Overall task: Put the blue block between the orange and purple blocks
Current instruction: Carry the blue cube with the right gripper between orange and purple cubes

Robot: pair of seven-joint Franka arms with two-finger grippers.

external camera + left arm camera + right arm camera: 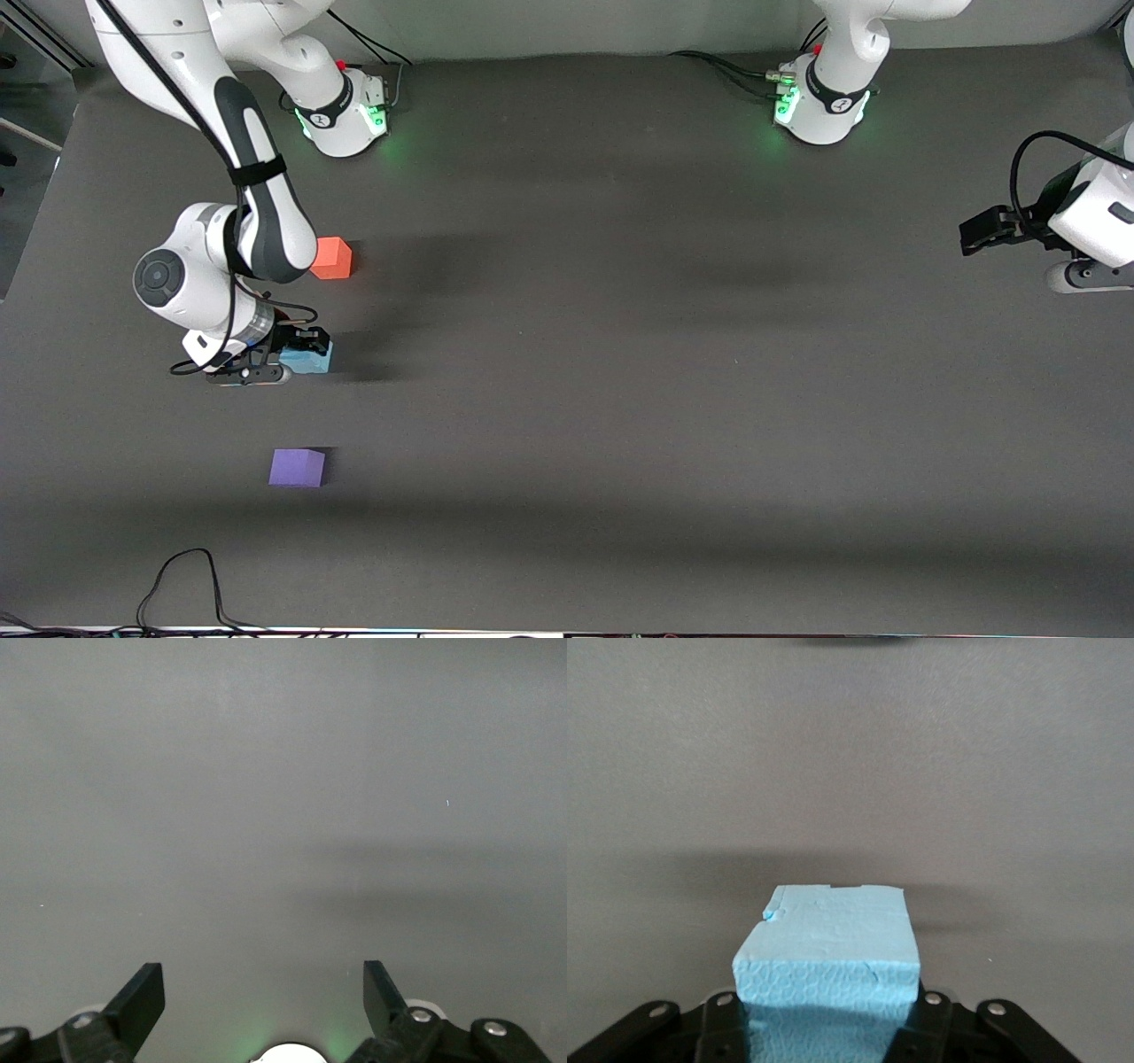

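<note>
The light blue block (312, 360) sits between the fingers of my right gripper (297, 354), low at the grey table (620, 399); I cannot tell whether it touches the table. In the right wrist view the blue block (828, 957) fills the gap of the right gripper (826, 1032), with the jaws tight on both its sides. The orange block (332, 258) lies farther from the front camera and the purple block (297, 467) nearer, so the blue block is roughly between them. My left gripper (979, 235) waits open and empty at the left arm's end; it also shows in the left wrist view (264, 979).
The two arm bases (345, 111) (819, 102) stand along the table's back edge. A black cable (182, 580) loops on the table near the front edge at the right arm's end.
</note>
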